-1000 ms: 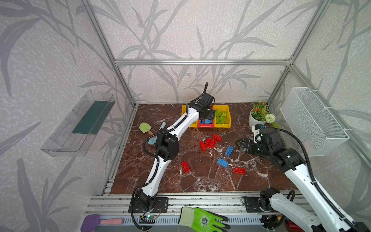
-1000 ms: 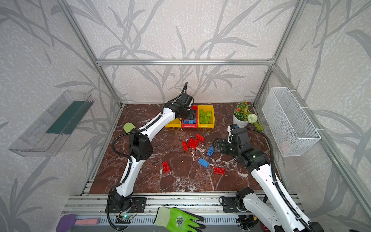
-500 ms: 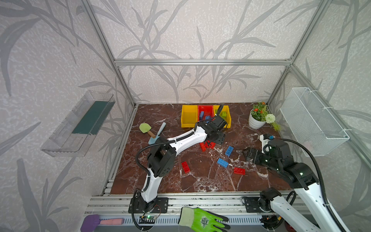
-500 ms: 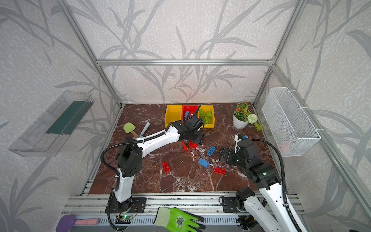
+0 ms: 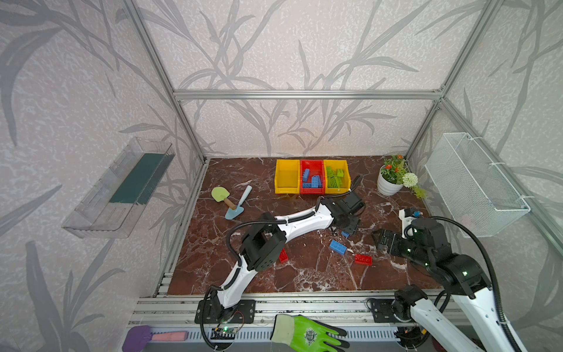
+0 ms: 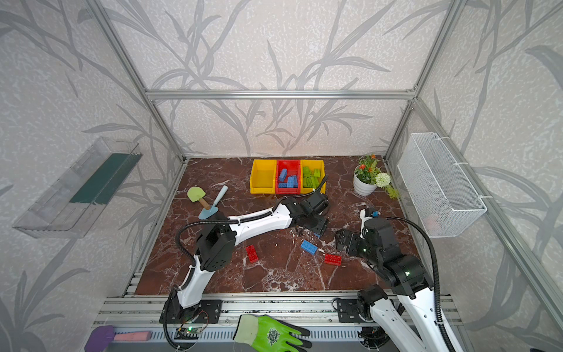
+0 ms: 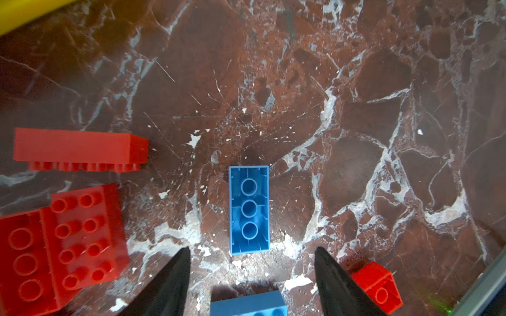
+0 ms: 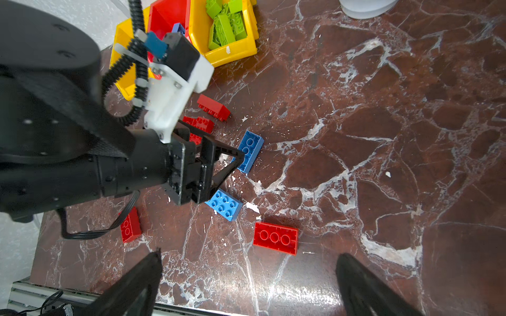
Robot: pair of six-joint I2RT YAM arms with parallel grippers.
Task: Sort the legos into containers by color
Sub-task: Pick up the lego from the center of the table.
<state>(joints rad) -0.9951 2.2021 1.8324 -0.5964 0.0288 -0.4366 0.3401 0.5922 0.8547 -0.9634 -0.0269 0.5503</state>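
Observation:
The containers stand in a row at the back: an empty yellow bin [image 5: 286,179], a red bin [image 5: 312,191] with blue legos, and a yellow bin [image 5: 336,190] with green ones. My left gripper [image 7: 252,249] is open and low over the floor. An upside-down blue brick [image 7: 249,209] lies just beyond its fingertips, untouched, and a second blue brick [image 7: 247,303] lies near its base. Red bricks [image 7: 63,240] lie beside it. My right gripper [image 8: 249,253] is wide open and empty, near a red brick [image 8: 275,237].
One more red brick [image 5: 283,255] lies by the left arm's elbow. A green shovel [image 5: 221,195] and a blue trowel [image 5: 239,202] lie at the left. A flower pot [image 5: 390,183] stands at the back right, and a wire basket [image 5: 475,183] hangs on the right wall.
My left arm has swung from above the red bin down to the loose bricks mid-floor. My right arm has drawn back a little toward the front right.

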